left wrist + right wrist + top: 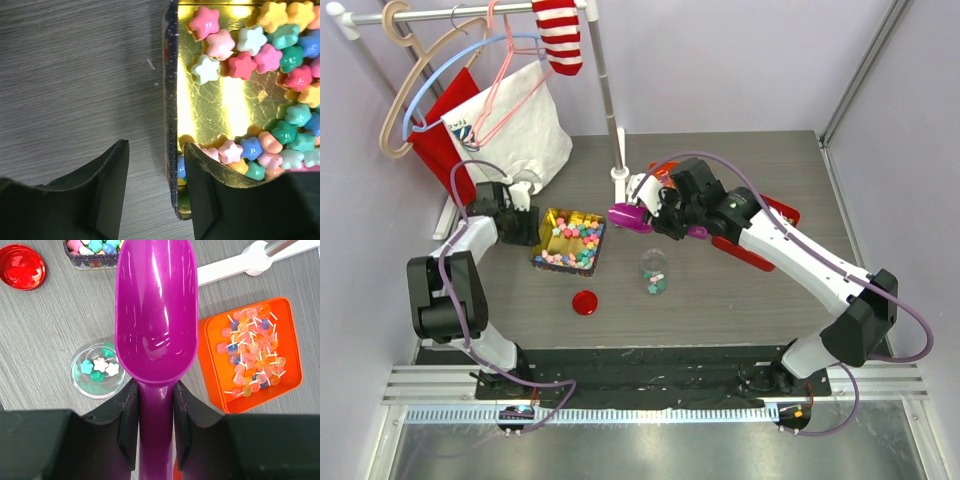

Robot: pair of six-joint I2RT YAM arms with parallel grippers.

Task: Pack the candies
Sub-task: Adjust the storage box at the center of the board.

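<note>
The candies are small pastel star-shaped sweets heaped in a gold-lined tin, which sits left of centre in the top view. My left gripper is open and straddles the tin's left wall, one finger on the table side, the other inside among the sweets. A gap remains between the outer finger and the wall. My right gripper is shut on the handle of a purple scoop, whose bowl is empty. It hovers over a clear jar holding a few candies.
A red lid lies in front of the tin. An orange tin of wrapped sweets sits right of the scoop, a red tin under the right arm. A pole on a white base, hangers and bags stand at the back left.
</note>
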